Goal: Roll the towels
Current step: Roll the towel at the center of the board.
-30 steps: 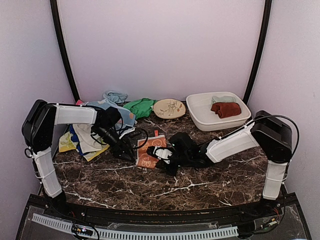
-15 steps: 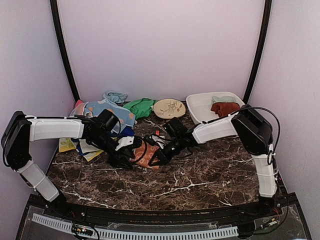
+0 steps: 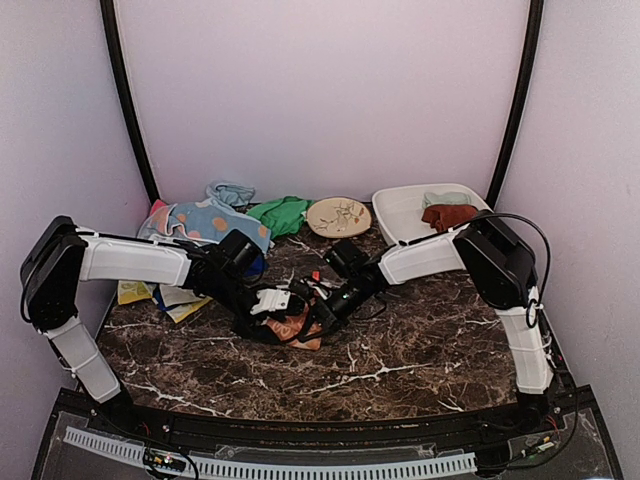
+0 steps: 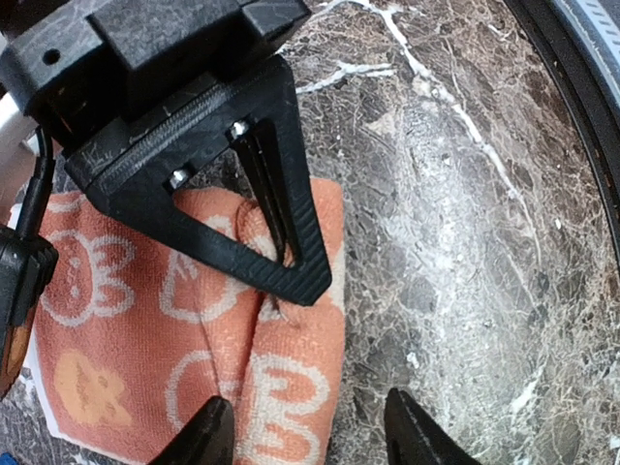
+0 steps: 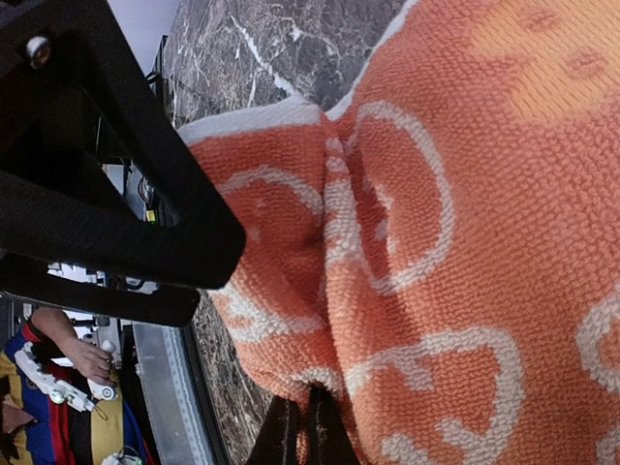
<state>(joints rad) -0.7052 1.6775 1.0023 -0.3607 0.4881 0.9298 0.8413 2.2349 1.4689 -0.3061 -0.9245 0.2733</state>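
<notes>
An orange towel (image 4: 145,329) with a cream pattern lies bunched on the marble at mid-table (image 3: 296,330), one fold raised. My right gripper (image 5: 306,426) is shut on that fold; in the left wrist view it is the black wedge (image 4: 254,184) pinching the cloth. My left gripper (image 4: 308,436) is open, straddling the towel's near edge, with one fingertip (image 4: 213,434) over the cloth and the other over bare marble. From above, the left gripper (image 3: 264,322) and right gripper (image 3: 316,314) nearly meet over the towel.
More towels are heaped at the back left (image 3: 212,216), with a green one (image 3: 281,212) and a yellow one (image 3: 131,291). A round patterned plate (image 3: 338,216) and a white tub (image 3: 400,232) holding a dark red towel (image 3: 450,215) stand at the back.
Both grippers have come together at mid-table. The right gripper kept holding a fold of the orange towel; the left gripper slid right and its jaws narrowed somewhat.
</notes>
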